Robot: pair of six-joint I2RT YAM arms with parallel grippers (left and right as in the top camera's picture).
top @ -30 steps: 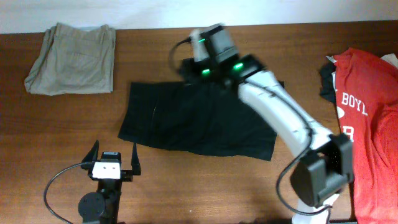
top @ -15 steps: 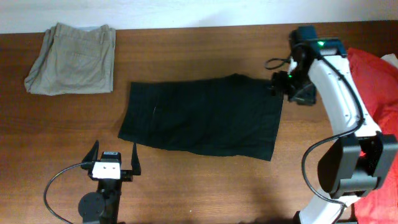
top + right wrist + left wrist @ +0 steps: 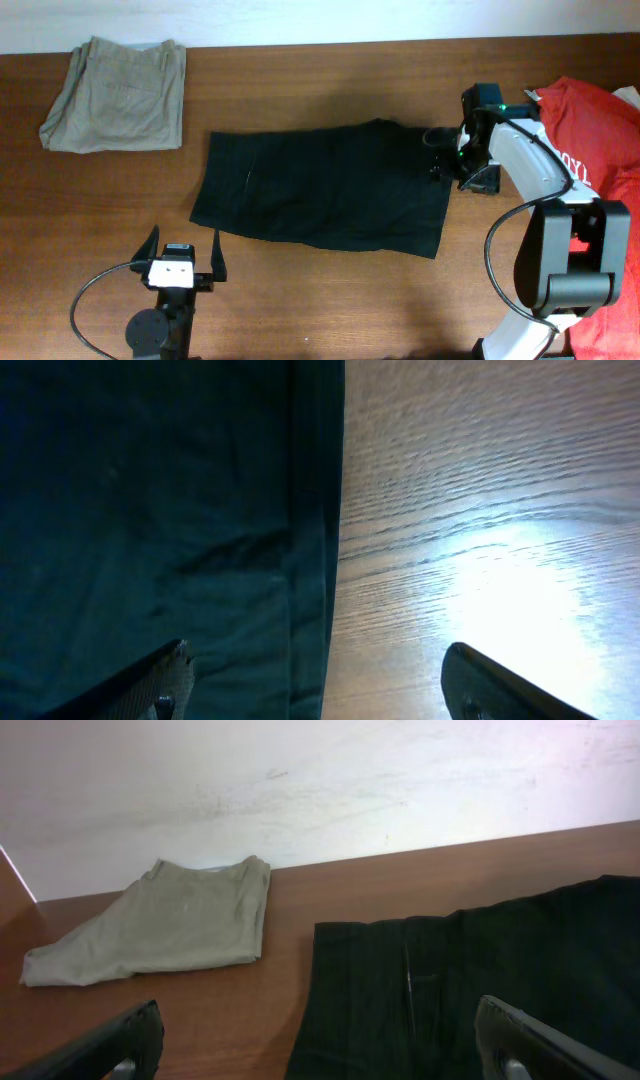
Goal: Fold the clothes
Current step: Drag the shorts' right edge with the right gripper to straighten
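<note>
The black shorts point(image 3: 320, 185) lie spread flat in the middle of the table. My right gripper point(image 3: 438, 157) is low at their right edge and open. In the right wrist view its jaws point(image 3: 320, 690) straddle the hem of the shorts point(image 3: 150, 510), holding nothing. My left gripper point(image 3: 185, 256) is open and empty near the front edge, just in front of the shorts' left corner. Its wrist view shows its jaws point(image 3: 320, 1055) pointing toward the shorts point(image 3: 480, 970) and the khaki trousers point(image 3: 170, 920). The trousers point(image 3: 115, 95) lie folded at the back left. The red T-shirt point(image 3: 595, 190) lies at the right.
The wooden table point(image 3: 300, 290) shows bare wood in front of the shorts and between the shorts and the trousers. A pale wall point(image 3: 320, 780) runs along the table's far edge. A dark cloth point(image 3: 524, 130) peeks out beside the red T-shirt.
My right arm has swung from over the shorts' back edge to their right edge and come down. The shorts' right part now lies flat. The left arm has not moved.
</note>
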